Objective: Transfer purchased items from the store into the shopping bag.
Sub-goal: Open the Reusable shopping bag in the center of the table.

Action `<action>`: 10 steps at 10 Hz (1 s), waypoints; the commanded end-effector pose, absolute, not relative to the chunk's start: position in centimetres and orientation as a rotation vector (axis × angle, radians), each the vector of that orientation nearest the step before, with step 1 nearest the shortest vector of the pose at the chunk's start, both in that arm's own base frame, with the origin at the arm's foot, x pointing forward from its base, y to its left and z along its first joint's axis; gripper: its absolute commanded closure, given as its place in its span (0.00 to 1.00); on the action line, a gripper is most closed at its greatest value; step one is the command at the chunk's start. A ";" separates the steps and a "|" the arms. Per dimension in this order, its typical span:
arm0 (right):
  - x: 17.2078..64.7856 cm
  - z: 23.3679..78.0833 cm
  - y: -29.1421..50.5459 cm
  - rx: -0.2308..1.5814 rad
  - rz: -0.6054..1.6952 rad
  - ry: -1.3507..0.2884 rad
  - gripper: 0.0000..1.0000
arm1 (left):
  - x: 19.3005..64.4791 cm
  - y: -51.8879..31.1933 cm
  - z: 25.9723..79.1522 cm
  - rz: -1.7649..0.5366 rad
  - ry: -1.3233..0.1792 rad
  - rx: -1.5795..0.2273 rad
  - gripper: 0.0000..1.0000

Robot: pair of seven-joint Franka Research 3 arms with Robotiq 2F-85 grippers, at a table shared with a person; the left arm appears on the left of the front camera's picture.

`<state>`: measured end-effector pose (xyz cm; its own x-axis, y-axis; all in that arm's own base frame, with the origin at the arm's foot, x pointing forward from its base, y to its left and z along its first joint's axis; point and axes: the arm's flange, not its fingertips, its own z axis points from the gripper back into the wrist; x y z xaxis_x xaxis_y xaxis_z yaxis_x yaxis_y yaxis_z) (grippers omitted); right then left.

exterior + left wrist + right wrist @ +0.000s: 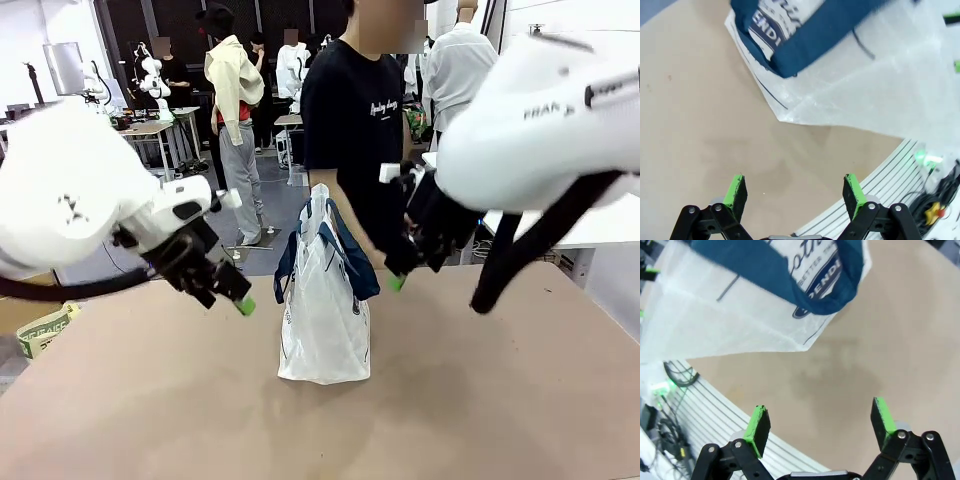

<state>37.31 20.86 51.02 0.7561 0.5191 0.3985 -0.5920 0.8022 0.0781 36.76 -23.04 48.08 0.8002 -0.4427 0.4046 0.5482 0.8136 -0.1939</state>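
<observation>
Both left fingers point(735, 192) and right fingers point(759, 424) spread wide, empty, flanking the crinkly translucent navy-strapped shopping bag point(325, 320)

Left pincer point(795, 192) spread wide, empty, above bare table point(695, 120); shopping bag point(875, 85) ahead, navy strap across it.

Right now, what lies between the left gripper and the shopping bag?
Nothing: in the left wrist view, bare tabletop runs from the open left gripper to the shopping bag.
</observation>
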 end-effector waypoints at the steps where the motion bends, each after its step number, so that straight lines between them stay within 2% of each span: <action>1: 39.9 55.6 21.9 0.166 0.518 -0.346 0.00 | 38.2 -23.7 52.0 -0.467 -0.373 -0.330 0.00; 4: 44.4 62.6 23.8 0.143 0.517 -0.347 0.00 | 41.9 -24.9 56.3 -0.439 -0.376 -0.331 0.00; 7: 49.5 63.8 24.9 0.161 0.471 -0.306 0.00 | 44.6 -26.1 58.0 -0.438 -0.393 -0.316 0.00; 8: 45.8 64.1 23.7 0.181 0.524 -0.366 0.00 | 42.9 -24.8 57.3 -0.459 -0.387 -0.353 0.00; 10: 45.8 64.1 23.7 0.181 0.524 -0.366 0.00 | 42.9 -24.8 57.3 -0.459 -0.387 -0.353 0.00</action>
<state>47.05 24.31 64.58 0.8069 0.4511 0.3814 -0.5145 0.8539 0.0787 43.63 -25.49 57.44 0.8260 -0.3591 0.4344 0.4897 0.8389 -0.2375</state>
